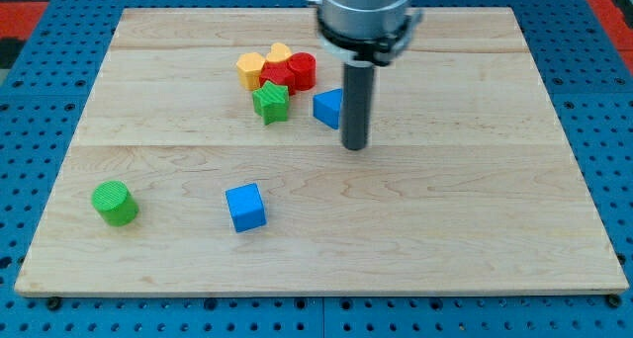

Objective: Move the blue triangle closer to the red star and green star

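The blue triangle (pixel 327 108) lies on the wooden board (pixel 445 210) just right of the green star (pixel 270 102), with a small gap between them. The red star (pixel 278 77) sits just above the green star, in a cluster of blocks at the view's top middle. My tip (pixel 355 146) is at the end of the dark rod, just right of and slightly below the blue triangle, and the rod hides the triangle's right edge.
A yellow block (pixel 250 69) and another yellow block (pixel 280 53) sit at the cluster's left and top. A red cylinder (pixel 303 69) sits at its right. A blue cube (pixel 245 207) lies lower middle-left. A green cylinder (pixel 115 203) lies at lower left.
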Available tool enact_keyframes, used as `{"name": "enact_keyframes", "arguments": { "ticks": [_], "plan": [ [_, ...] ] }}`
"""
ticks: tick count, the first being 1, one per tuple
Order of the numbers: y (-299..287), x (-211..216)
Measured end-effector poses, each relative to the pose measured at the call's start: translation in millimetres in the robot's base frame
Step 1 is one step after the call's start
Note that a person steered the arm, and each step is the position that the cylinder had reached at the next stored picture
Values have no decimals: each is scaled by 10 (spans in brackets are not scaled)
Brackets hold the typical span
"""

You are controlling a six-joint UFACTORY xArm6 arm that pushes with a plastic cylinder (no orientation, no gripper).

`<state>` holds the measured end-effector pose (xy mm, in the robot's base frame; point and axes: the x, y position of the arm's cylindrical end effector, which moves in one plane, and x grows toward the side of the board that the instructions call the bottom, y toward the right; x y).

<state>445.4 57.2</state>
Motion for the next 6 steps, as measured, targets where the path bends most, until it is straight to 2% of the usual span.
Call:
{"name": "enact_keyframes", "arguments": {
  "ticks": [1,2,4,6],
  "plan": [
    [246,-39],
    [194,-131],
    [-271,-498],
    [-476,-655]
  ]
}}
